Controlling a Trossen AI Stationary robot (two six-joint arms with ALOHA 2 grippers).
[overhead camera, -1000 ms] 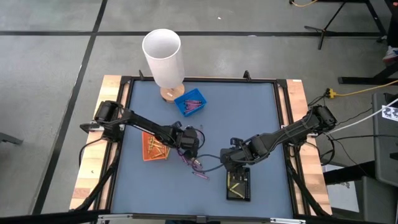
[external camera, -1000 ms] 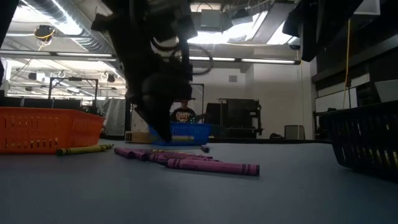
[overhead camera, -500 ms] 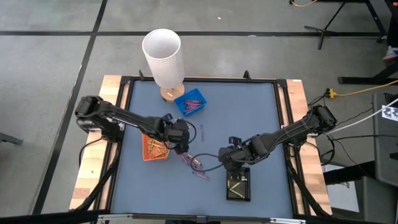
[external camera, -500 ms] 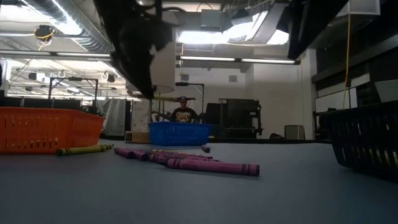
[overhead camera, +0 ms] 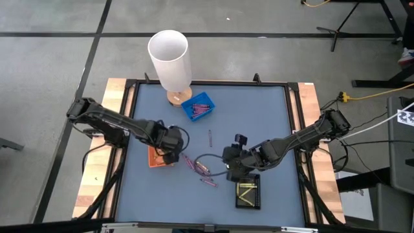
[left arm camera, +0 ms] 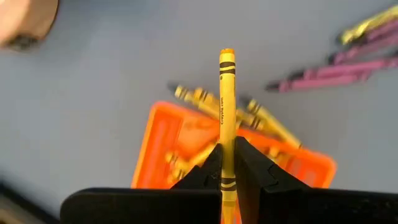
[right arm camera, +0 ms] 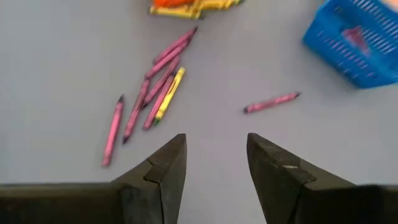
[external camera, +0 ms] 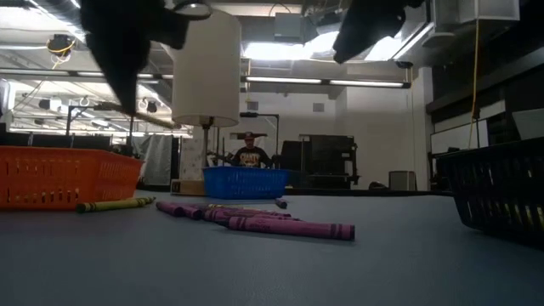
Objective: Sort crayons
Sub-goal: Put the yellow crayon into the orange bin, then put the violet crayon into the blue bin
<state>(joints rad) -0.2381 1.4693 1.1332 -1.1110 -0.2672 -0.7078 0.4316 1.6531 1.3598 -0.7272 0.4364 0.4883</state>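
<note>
My left gripper [left arm camera: 227, 148] is shut on a yellow-orange crayon [left arm camera: 227, 93] and hangs above the orange tray [left arm camera: 163, 143], which holds several yellow crayons. In the low view the crayon [external camera: 151, 117] sticks out of the gripper almost level. A loose bunch of purple crayons [overhead camera: 197, 167] with one yellow crayon [right arm camera: 169, 93] lies flat mid-table, and a single purple crayon [right arm camera: 270, 102] lies farther off. My right gripper [right arm camera: 214, 138] hovers open above the table just right of the bunch [overhead camera: 228, 163], touching nothing. My left gripper pinches the crayon near one end [left arm camera: 227, 134] between its two fingers. The fingers come from above, pointing steeply down, and the crayon's long part juts out forward of them. It is lifted clear, above the orange tray.
A blue tray [overhead camera: 198, 107] with purple crayons stands far of centre beside a tall white cylinder [overhead camera: 169, 55] on a wooden foot. A black tray [overhead camera: 248, 192] with yellow crayons sits near the front edge. Several yellow crayons lie beside the orange tray.
My left gripper has risen from the bunch of crayons and gone toward the table's left edge, carrying the yellow-orange crayon clear of the table to above the orange tray. My right gripper has turned at the wrist while rising and shifting a little, still open.
</note>
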